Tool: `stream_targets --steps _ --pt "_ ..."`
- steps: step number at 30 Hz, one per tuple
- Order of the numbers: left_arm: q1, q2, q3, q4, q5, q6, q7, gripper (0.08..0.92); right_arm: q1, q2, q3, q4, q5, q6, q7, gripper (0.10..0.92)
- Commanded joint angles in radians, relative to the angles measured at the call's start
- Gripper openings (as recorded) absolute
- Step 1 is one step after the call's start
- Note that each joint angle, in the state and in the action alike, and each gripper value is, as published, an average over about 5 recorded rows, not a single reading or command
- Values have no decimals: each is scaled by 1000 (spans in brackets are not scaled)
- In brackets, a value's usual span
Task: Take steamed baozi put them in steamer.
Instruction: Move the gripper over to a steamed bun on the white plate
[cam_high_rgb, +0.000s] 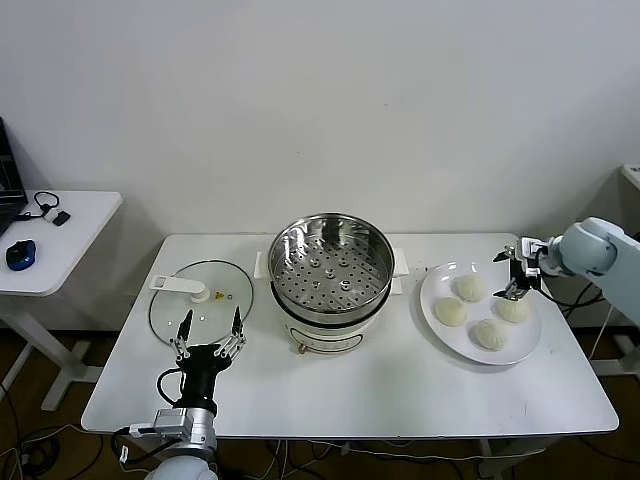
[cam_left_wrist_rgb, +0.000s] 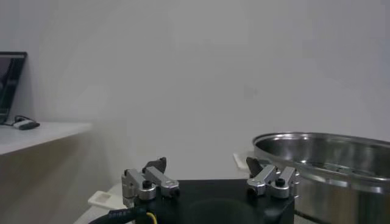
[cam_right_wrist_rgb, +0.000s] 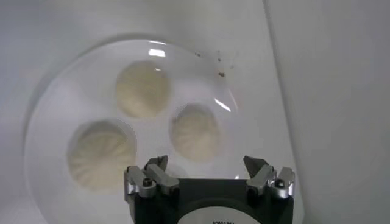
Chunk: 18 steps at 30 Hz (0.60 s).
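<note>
Right end effector (cam_high_rgb: 517, 272), spread wide, hovers over plate's (cam_high_rgb: 435, 318) far rim above baozi (cam_high_rgb: 513, 309).

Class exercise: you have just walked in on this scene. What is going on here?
A two-armed robot is about to move buns from a white plate into an empty steel steamer. Its right hand hovers open over the plate's far edge, above the four buns, holding nothing. The left hand waits open near the glass lid.

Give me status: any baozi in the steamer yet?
Done: none; the steamer basket is empty, lid off beside it. In hand: right gripper open above the plate, holding nothing. Left: all four baozi. Left gripper open, idle near the lid.
</note>
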Motion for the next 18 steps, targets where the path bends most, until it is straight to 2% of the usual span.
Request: stream_targets --steps 1,7,18 --pt "-3 3 -3 17 -16 -3 2 823 173 203 -220 -303 45 82 -94 823" --pt "-5 8 -12 26 -24 -6 3 823 167 334 -218 -466 57 151 -137 823" --pt "-7 13 -23 32 -36 -4 7 823 128 407 -218 -575 41 217 -203 823"
